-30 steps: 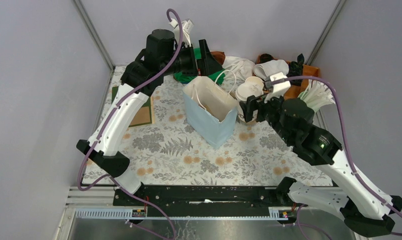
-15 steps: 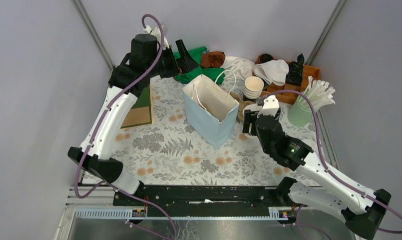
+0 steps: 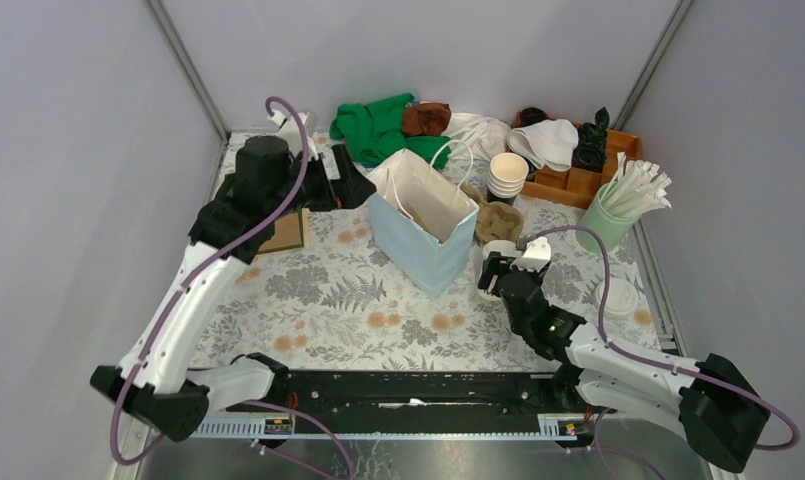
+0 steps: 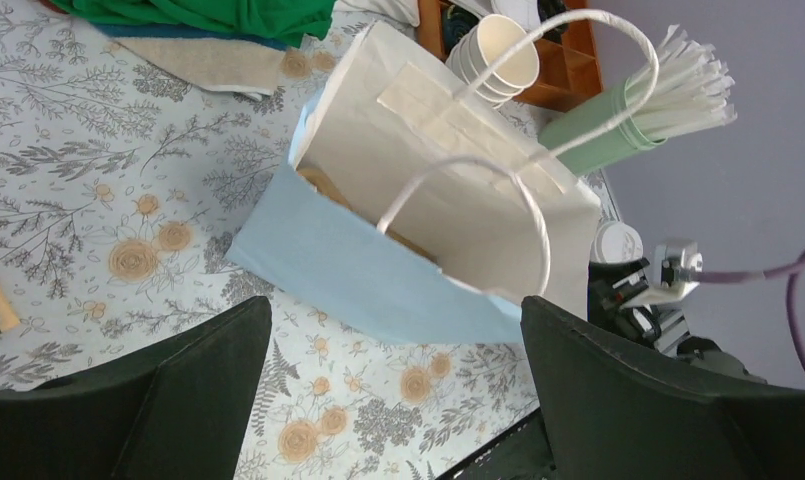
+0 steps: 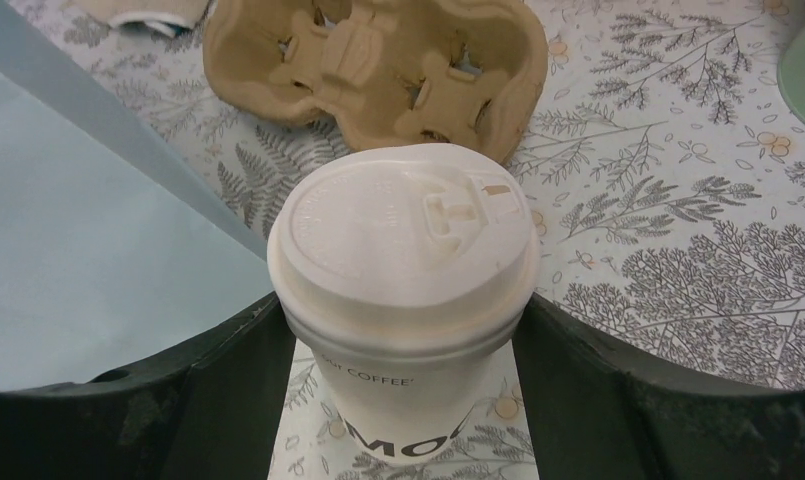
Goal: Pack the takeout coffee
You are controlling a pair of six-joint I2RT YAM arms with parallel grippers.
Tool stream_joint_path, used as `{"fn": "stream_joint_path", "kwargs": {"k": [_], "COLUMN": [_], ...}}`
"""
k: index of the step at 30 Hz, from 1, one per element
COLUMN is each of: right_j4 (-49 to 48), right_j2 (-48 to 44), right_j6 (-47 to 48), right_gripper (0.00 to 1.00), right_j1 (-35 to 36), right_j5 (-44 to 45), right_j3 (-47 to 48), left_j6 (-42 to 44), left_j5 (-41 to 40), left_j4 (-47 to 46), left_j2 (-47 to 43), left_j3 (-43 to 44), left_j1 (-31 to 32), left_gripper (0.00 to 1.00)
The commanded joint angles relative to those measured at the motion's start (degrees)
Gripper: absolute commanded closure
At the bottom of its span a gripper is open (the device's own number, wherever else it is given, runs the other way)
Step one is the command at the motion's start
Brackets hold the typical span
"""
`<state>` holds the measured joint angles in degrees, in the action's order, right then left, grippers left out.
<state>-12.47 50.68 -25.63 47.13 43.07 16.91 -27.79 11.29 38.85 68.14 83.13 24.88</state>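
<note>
1. The floral-printed tabletop (image 3: 318, 300) shows a broad bare stretch from the bag to the near edge, where the arm bases sit. Its far edge and far right corner are crowded.
2. The light-blue paper bag (image 3: 423, 230) (image 4: 378, 290) stands upright mid-table with its mouth open upward. Two white cord handles arch over the opening. A brown edge shows inside, too little to name.
3. The left fingers (image 3: 358, 188) hang spread wide with nothing between them, just beside the bag's far left corner.
4. A green cloth (image 3: 378, 125) lies bunched at the far edge behind the bag, and a wooden organiser (image 3: 578, 180) fills the far right corner.
5. A green holder of white sticks (image 3: 618, 205) (image 4: 618, 130) stands near the right edge.
6. The right fingers (image 3: 496, 266) sit low, just right of the bag's near right corner. They clasp the takeout coffee (image 3: 498, 248) (image 5: 403, 240) on both sides just under its white lid. The blue bag wall runs close along one finger. Whether the cup's base rests on the tabletop cannot be told.
7. The brown pulp tray (image 3: 498, 220) (image 5: 378, 60) lies flat just beyond the coffee, between it and the stack of lidless cups (image 3: 506, 175) (image 4: 503, 55).
8. A white round lid (image 3: 618, 297) lies near the right edge, well apart from the coffee.
</note>
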Motion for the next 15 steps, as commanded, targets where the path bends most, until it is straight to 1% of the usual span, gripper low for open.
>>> {"fn": "stream_joint_path", "kwargs": {"k": [1, 6, 11, 13, 15], "right_j4": [-17.9, -25.63, -29.8, -30.97, -28.88], "right_j2": [4.24, 7.07, 8.47, 8.23, 7.04], "right_j6": [2.08, 8.48, 7.91, 7.17, 6.04], "right_gripper": [0.34, 0.28, 0.22, 0.17, 0.08], "right_j1": [-0.25, -0.25, -0.14, -0.14, -0.13], "right_j5": [4.48, 3.54, 0.5, -0.49, -1.11], "right_j3": [-2.28, -3.88, -6.49, -7.59, -7.7], "left_j6": [1.7, 2.91, 3.01, 3.01, 3.08], "left_j5": [0.43, 0.06, 0.05, -0.1, 0.04], "left_j4": [-7.21, -7.32, -8.36, -9.05, -9.54], "left_j2": [-5.55, -8.05, -9.33, -9.91, -10.05], "left_j3": [-4.49, -6.97, -9.87, -11.13, -11.98], "left_j1": [-0.02, -0.01, -0.02, -0.01, -0.01], "left_gripper": [0.01, 0.01, 0.01, 0.01, 0.01]}}
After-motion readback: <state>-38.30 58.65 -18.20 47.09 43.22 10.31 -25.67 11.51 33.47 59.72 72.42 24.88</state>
